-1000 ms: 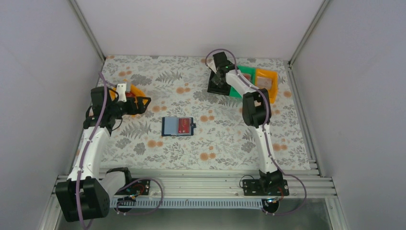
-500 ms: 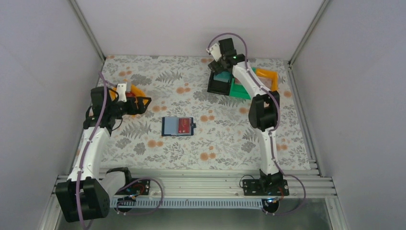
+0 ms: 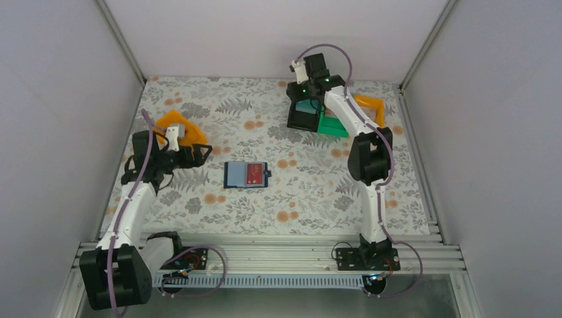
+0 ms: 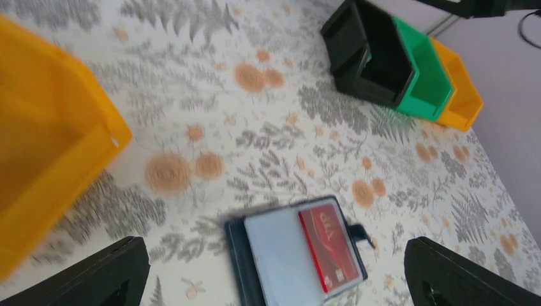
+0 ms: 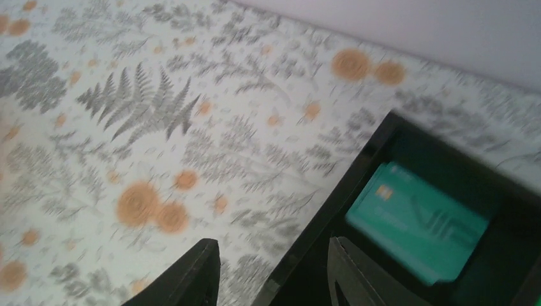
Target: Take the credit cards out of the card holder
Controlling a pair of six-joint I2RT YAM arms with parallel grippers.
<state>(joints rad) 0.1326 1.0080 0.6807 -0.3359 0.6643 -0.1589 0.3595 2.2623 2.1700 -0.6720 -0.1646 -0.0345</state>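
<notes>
With a teal plastic card (image 5: 418,231) binned below the half-open, empty right gripper (image 5: 273,245), the wide-open, empty left gripper (image 4: 271,248) likely needed to pull the red plastic card (image 4: 325,245) from the navy folding wallet (image 4: 268,245).

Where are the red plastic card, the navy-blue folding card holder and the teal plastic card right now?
red plastic card (image 4: 325,245), left wrist view, middle of its face.
navy-blue folding card holder (image 4: 271,245), left wrist view, its light blue inner panel.
teal plastic card (image 5: 418,229), right wrist view, middle of its face.
</notes>
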